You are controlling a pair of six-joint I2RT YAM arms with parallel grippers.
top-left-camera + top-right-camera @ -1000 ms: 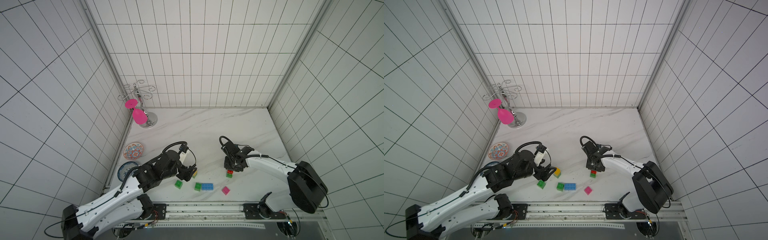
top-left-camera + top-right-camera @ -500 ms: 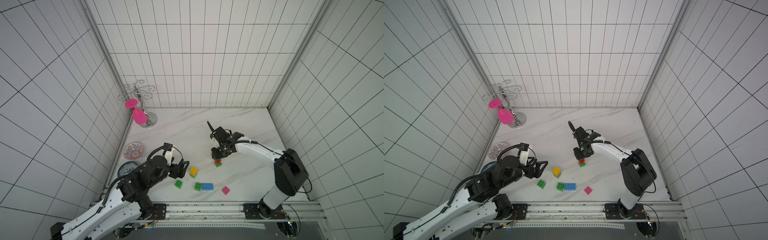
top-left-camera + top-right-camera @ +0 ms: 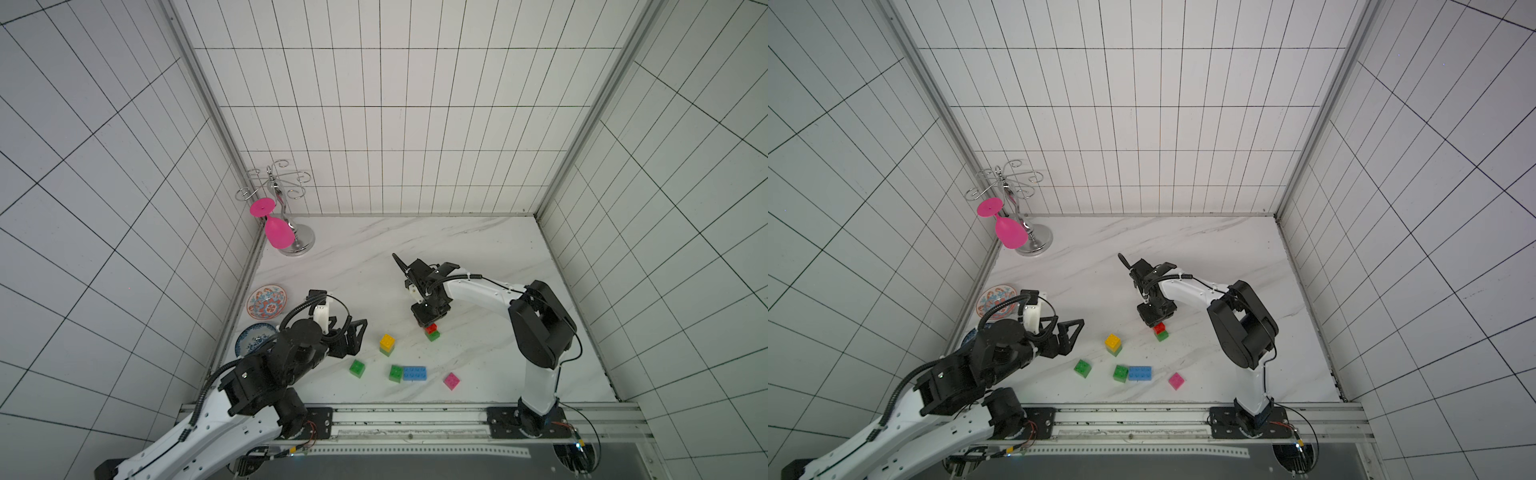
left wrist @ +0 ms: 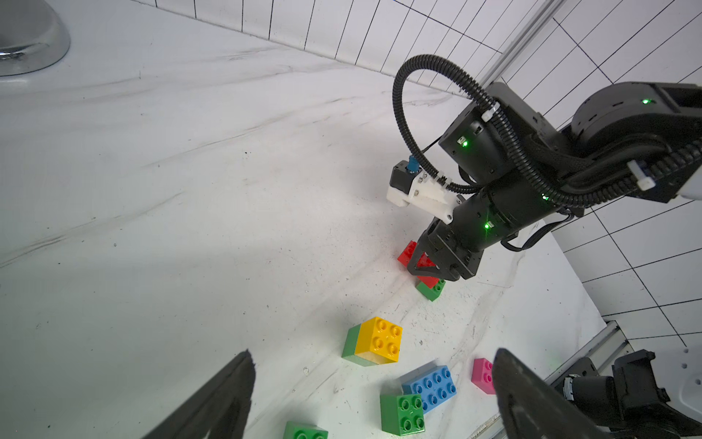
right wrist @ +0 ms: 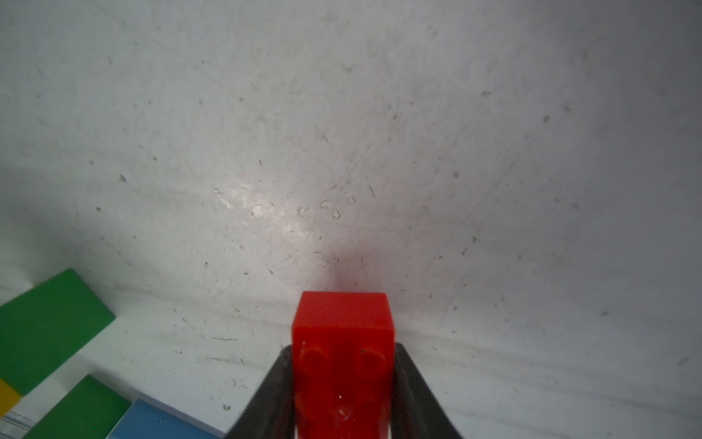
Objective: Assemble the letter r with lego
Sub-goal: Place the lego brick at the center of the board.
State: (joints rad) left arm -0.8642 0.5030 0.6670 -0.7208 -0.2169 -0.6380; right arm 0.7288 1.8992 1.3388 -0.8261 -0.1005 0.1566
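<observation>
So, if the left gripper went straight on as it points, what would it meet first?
Probably the yellow brick stacked on a green brick, right ahead of the open left gripper; depth is unclear.

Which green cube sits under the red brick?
The green studded cube under the glossy red brick, below the right hand. One carries a yellow studded cube, one touches the long blue brick, one lies alone.

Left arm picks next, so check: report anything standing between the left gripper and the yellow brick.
Nothing visible does. The open left gripper faces the yellow brick, stacked on a green brick, with only bare table between them.
</observation>
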